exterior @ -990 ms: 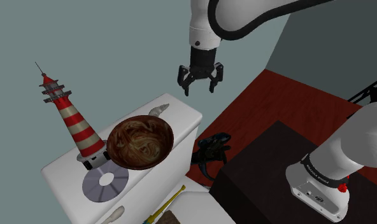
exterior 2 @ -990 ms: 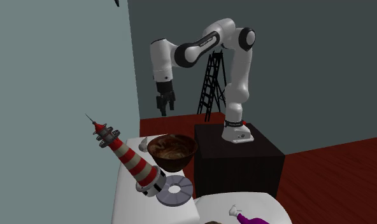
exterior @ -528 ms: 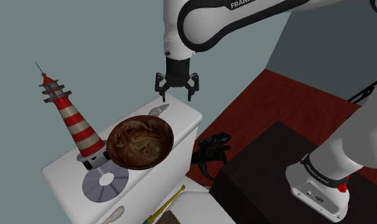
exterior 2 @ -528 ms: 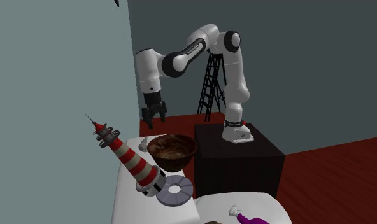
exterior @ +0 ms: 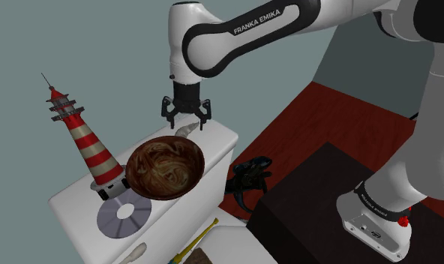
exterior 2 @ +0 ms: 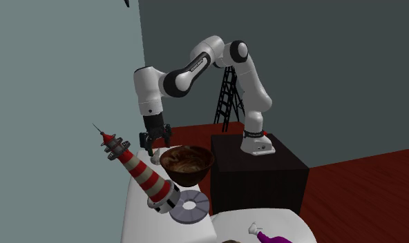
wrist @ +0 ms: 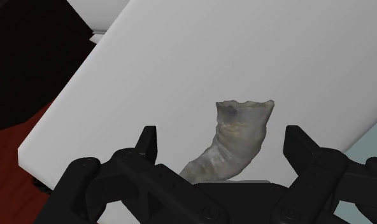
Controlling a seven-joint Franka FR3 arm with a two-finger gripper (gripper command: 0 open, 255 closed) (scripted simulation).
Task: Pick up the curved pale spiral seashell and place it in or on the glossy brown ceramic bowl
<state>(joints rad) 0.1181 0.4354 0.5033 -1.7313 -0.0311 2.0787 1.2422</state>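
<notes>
the pale curved shell [wrist: 237, 140] lies on its side on the white surface [exterior: 217, 139], near the wall and just beside the shiny brown bowl [exterior: 166, 166]. nothing holds it. my fingers [wrist: 148, 145] are spread wide, one on each side of the shell, and they do not touch it. i think they hang over it like this so i can go down and pinch its middle. the bowl is close, so the trip can be short, but i must lift over its rim. the shell is bumpy and may slip. the striped lighthouse [exterior: 89, 146] and grey disc [exterior: 123, 216] sit past the bowl.
</notes>
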